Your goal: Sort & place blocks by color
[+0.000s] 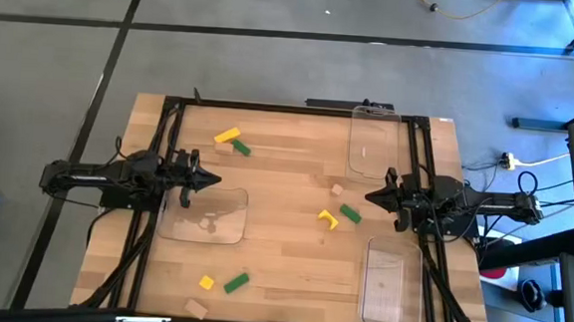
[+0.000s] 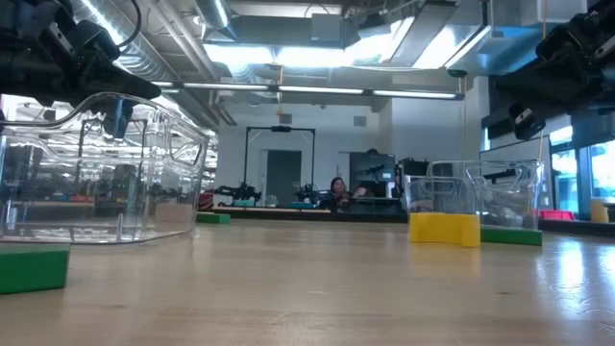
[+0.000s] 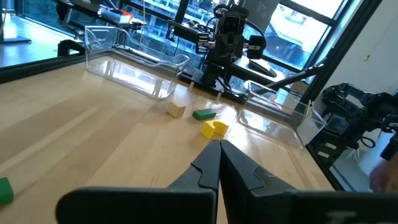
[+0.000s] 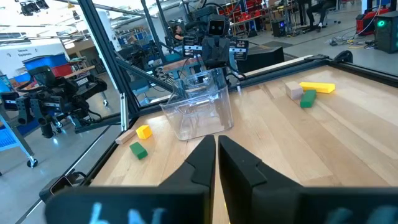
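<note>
Small blocks lie flat on the wooden table in three groups. A yellow, a tan and a green block lie far left. A tan, a yellow and a green block lie right of the middle. A yellow, a green and a tan block lie near left. My left gripper is shut and level over the left side, and my right gripper is shut and level over the right side. They point at each other, with nothing between their fingers.
Three clear plastic trays stand on the table: one below my left gripper, one at the far right, one at the near right. A black frame runs along the table's far and side edges. Bare wood lies in the middle.
</note>
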